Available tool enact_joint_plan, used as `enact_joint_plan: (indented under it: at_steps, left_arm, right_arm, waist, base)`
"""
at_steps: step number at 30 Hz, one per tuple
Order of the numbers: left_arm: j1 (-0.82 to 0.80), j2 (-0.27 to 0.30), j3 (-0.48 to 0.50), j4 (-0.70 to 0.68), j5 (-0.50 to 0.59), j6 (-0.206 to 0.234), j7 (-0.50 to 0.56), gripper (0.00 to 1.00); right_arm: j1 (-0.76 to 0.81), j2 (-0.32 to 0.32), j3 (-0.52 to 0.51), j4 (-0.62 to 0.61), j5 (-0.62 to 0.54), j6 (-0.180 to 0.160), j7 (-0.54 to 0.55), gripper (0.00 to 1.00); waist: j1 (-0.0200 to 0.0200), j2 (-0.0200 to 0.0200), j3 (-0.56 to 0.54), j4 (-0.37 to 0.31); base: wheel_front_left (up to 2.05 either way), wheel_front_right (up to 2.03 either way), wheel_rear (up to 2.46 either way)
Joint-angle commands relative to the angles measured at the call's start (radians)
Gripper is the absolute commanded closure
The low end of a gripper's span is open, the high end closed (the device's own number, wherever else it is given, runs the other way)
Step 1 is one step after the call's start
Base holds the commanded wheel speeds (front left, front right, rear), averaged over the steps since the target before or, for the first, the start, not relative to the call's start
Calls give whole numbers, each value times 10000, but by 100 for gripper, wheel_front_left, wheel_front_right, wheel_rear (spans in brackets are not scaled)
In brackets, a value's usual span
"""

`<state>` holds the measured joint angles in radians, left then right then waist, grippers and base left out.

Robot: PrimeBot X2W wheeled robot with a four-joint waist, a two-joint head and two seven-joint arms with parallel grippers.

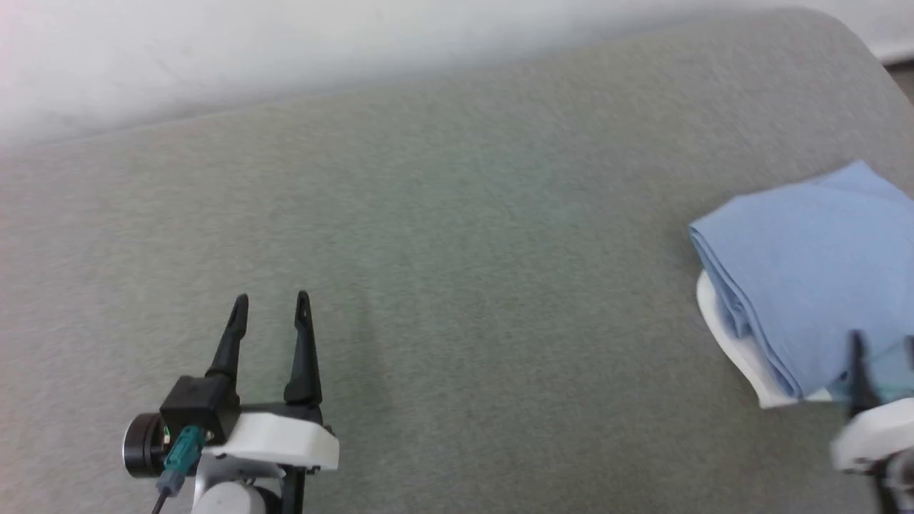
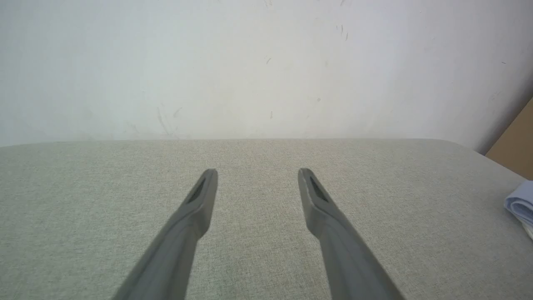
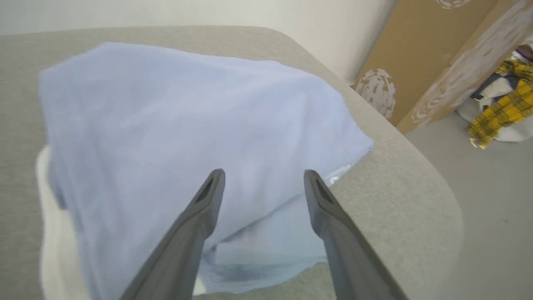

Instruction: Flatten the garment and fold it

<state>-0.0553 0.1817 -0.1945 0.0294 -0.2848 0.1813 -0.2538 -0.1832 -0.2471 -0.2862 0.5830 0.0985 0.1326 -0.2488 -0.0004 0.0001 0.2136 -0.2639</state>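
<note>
Garment (image 1: 800,271) lying folded, light-blue bundle at right edge of grey surface (image 1: 457,214), white collar peeking out beneath. Right gripper (image 3: 264,175) hovering over it, fingers standing wide, empty. Left gripper (image 1: 271,303) likewise wide, well to left.

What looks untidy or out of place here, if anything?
The folded garment looks a little uneven: its white collar pokes out from under the blue layers, and a lower layer sticks out beyond the top one. It lies close to the table's rounded corner. Nothing looks spilled or torn.
</note>
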Motion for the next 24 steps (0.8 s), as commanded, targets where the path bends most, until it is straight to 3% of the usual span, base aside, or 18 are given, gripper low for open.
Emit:
enact_joint_plan:
  at_steps: [1, 4, 9, 15, 24]
  left_arm:
    - [148, -17, 78, 44, -46, 5, -50, 0]
    - [254, 19, 128, 187, -63, -58, -61, 0]
    - [254, 64, 209, 356, -92, -151, -70, 0]
    - [379, 279, 311, 551, -76, -257, -75, 0]
    - [636, 577, 321, 901, -122, -393, -12, 0]
  right_arm:
    - [160, 460, 63, -585, 37, -19, 32, 0]
    - [454, 1182, 471, -1711, 124, -19, 372, 0]
    - [538, 1670, 1198, -2950, 302, -19, 668, 0]
    - [768, 1834, 2164, -4417, 290, -19, 836, 0]
    - [2346, 1919, 2552, -6322, 127, -19, 1319, 0]
  waist:
    - [4, -1, -663, 705]
    - [4, -1, -875, 1013]
    - [4, -1, -1103, 1475]
    - [4, -1, -1384, 2106]
    - [4, -1, -1888, 2421]
  base:
    - [0, 0, 0]
    - [0, 0, 0]
    - [0, 0, 0]
    - [0, 0, 0]
    - [0, 0, 0]
